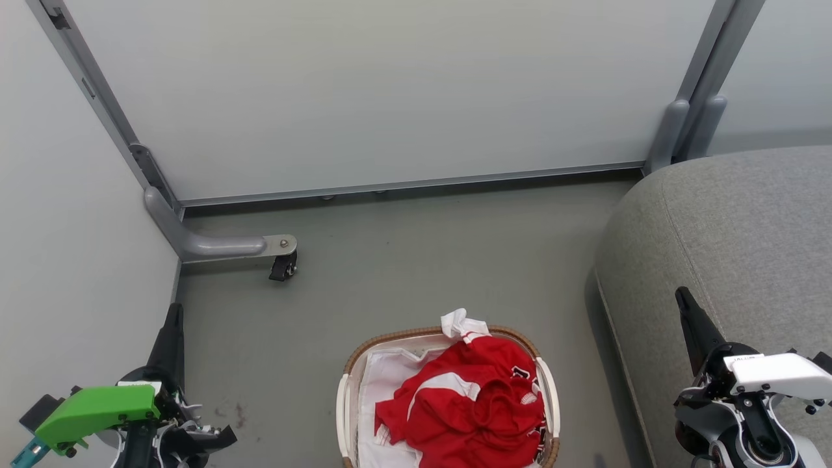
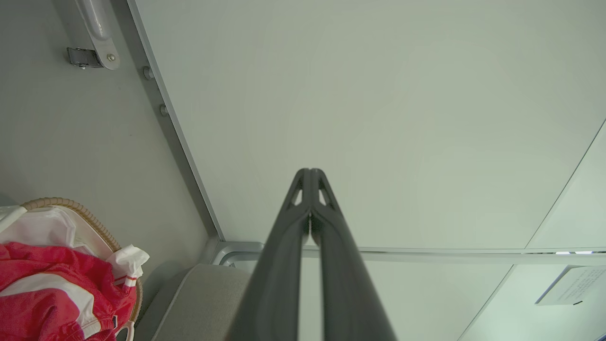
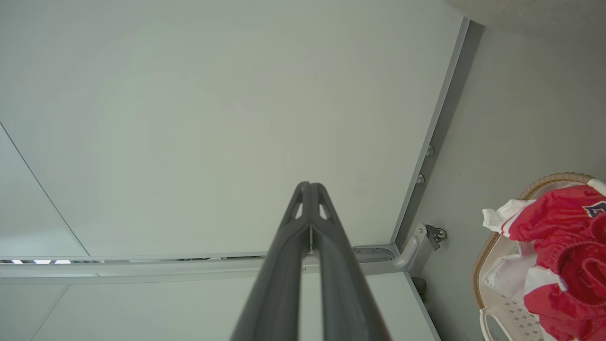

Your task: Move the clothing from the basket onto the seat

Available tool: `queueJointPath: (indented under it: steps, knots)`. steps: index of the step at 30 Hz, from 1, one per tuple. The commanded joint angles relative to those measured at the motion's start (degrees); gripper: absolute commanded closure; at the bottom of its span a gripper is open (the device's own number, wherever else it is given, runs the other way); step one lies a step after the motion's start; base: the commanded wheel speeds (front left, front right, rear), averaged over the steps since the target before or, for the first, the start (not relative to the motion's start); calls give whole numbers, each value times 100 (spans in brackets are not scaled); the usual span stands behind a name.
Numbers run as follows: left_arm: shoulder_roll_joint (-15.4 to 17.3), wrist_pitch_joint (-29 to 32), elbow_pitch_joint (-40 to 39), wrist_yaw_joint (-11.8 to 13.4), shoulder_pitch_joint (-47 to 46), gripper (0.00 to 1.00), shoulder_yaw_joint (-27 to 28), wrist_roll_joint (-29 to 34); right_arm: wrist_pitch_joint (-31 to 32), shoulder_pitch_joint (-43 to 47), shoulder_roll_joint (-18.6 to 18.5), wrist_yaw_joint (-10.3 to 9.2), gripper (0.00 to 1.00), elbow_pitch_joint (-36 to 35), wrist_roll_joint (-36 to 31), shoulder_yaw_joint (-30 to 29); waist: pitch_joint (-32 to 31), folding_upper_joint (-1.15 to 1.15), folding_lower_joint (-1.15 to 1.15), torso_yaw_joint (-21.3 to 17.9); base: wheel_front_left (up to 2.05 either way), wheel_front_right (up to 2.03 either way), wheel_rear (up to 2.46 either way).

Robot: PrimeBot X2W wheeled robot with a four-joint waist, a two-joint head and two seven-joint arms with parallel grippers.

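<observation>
Left pincer closed, fingers pressed together, empty. Right pincer the same, closed on nothing. Both point forward at the wall panel, not at the load.

Clothing is a red heap in the basket on the floor. It lies between the pincers, to the right of the left one and the left of the right one, and a bit behind both tips. The basket's long axis looks to run along the fingers' pointing direction.

Right pincer looks slightly nearer, and the seat is right under and beside it. Probably its pick: swing inward and down.

Basket and heap are cut off on the side nearest the robot. Garment count is unclear. Lettering is only partly visible. White liner shows left of the heap, and it's hard to say where it ends under the red.
</observation>
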Motion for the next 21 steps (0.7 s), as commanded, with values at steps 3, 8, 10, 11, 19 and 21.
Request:
queueJointPath:
  steps: [3, 8, 10, 11, 19, 21]
  knots:
    - [23, 10, -7, -24, -67, 100, 4, 0, 13, 67, -35, 0, 100, -16, 20, -10, 0, 0, 0, 0, 0, 0, 0]
    - [23, 10, -7, -24, -67, 100, 4, 0, 13, 67, -35, 0, 100, -16, 20, -10, 0, 0, 0, 0, 0, 0, 0]
    - [23, 10, -7, -24, -67, 100, 4, 0, 13, 67, -35, 0, 100, -16, 20, -10, 0, 0, 0, 0, 0, 0, 0]
    - [23, 10, -7, -24, -67, 100, 4, 0, 13, 67, -35, 0, 100, -16, 20, -10, 0, 0, 0, 0, 0, 0, 0]
    - [23, 10, -7, -24, -67, 100, 4, 0, 13, 67, -35, 0, 100, -16, 20, -10, 0, 0, 0, 0, 0, 0, 0]
    - [23, 10, -7, -24, -67, 100, 4, 0, 13, 67, -35, 0, 100, -16, 20, -10, 0, 0, 0, 0, 0, 0, 0]
